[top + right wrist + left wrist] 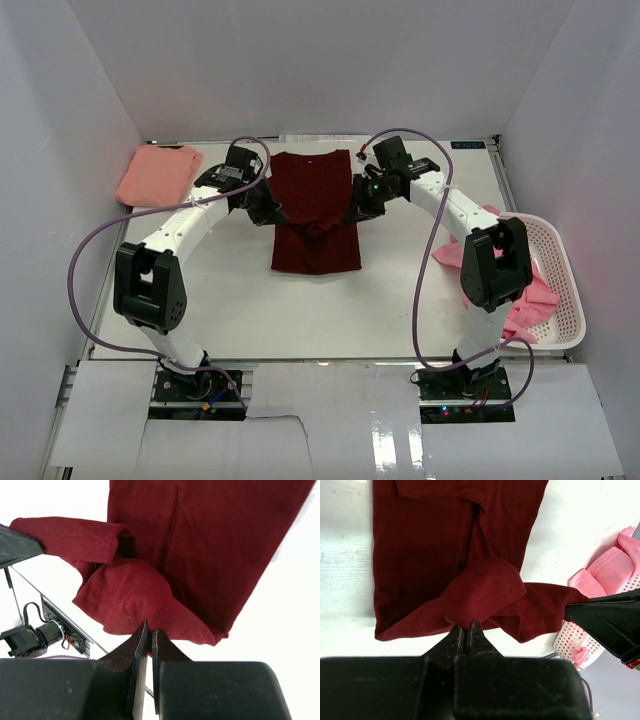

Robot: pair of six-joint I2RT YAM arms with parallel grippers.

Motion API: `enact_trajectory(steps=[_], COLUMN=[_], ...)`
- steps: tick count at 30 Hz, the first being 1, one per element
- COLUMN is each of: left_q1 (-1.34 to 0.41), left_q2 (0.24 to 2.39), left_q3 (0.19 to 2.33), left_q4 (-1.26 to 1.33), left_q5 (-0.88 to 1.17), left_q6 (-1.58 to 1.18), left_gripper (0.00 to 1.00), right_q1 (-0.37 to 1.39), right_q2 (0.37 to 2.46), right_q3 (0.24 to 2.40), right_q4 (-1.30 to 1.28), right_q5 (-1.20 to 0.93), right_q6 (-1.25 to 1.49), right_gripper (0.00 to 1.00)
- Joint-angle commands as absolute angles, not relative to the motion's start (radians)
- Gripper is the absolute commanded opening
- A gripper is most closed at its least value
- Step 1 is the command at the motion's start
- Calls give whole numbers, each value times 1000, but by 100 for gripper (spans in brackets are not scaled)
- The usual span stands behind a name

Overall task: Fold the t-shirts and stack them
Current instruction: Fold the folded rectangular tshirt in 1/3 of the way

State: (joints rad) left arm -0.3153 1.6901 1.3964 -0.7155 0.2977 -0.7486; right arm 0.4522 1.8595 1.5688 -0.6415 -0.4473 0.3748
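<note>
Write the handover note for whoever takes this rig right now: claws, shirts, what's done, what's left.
Left claw: shut on a fold of the maroon t-shirt.
Right claw: shut on another fold of the same shirt; both folds are drawn over its middle.
Shirts: the maroon one lies on the table; the salmon t-shirt is at the far left corner; the pink t-shirts are heaped in the white basket on the right.
Done: the salmon one looks folded.
Left: finish folding the maroon, stack it, then do the pink ones.
</note>
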Motion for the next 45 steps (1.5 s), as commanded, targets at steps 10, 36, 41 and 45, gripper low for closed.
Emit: enact_trajectory(steps=[10, 36, 41, 45], left_q1=[-282, -252, -253, -253], left_q2=[1765, 1948, 1999, 2022], left_q3=[1542, 1646, 1683, 1695], left_q4=[-718, -667, -664, -663], left_q5=[291, 293, 296, 290], left_q6=[-721, -693, -693, -693], left_gripper=[0, 0, 0, 0], right_q1=[420, 374, 370, 368], right_q2=[1985, 2226, 2270, 2299], right_q3=[1793, 2062, 2091, 2109], right_q4=[-709, -744, -744, -738], right_q5=[-462, -489, -508, -515], right_q6=[336, 341, 337, 339], right_gripper=[8, 10, 11, 11])
